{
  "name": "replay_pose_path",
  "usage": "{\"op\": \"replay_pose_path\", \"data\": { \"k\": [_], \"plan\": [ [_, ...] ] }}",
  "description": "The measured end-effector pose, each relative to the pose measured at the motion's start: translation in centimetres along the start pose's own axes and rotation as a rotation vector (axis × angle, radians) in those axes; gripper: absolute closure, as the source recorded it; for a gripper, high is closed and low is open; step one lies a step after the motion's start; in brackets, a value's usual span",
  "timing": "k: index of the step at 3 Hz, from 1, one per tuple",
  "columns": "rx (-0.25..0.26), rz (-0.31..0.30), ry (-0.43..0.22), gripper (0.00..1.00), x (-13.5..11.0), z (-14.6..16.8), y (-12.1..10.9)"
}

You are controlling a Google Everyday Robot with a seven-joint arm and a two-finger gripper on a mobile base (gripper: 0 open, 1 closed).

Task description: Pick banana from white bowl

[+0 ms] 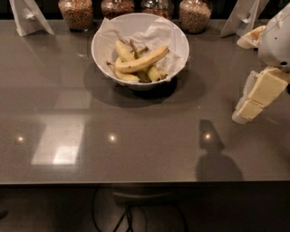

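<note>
The dark grey tabletop (136, 149) filled most of the view, glossy, with light reflections on its near half. The white bowl (100, 41) stood at the far centre of it, round and deep, lined with crumpled white paper (156, 32).

The claw (253, 99) hung at the right edge of the view, cream-coloured, angled down and left, above the tabletop. It was apart. It held nothing that showed. It was well apart from the bowl, to the bowl's right and nearer the camera.

The banana (142, 60) lay inside the bowl, on top of the other fruit, running from lower left up to the right. It was whole, pale yellow, slender, gently curved. Shorter bananas (123, 50) with dark stems lay under and behind it.

Glass jars (75, 12) of brown grains stood in a row behind the bowl.
</note>
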State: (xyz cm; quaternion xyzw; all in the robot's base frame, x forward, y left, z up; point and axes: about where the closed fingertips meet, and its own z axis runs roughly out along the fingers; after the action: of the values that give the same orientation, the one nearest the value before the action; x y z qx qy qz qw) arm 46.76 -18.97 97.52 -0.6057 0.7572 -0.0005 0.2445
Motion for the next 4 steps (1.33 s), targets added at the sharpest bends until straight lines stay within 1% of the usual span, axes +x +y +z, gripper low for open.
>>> {"op": "replay_pose_path", "data": {
  "k": [1,2,3,4],
  "plan": [
    [-0.020,-0.033,-0.132,0.00,-2.9,2.9,-2.3],
    [-0.053,-0.080,-0.220,0.00,-6.5,5.6,-4.4],
    [-0.084,-0.151,-0.271,0.00,-11.5,8.3,-6.6],
    [-0.094,-0.251,-0.328,0.00,-18.9,10.9,-9.4]
  ]
}}
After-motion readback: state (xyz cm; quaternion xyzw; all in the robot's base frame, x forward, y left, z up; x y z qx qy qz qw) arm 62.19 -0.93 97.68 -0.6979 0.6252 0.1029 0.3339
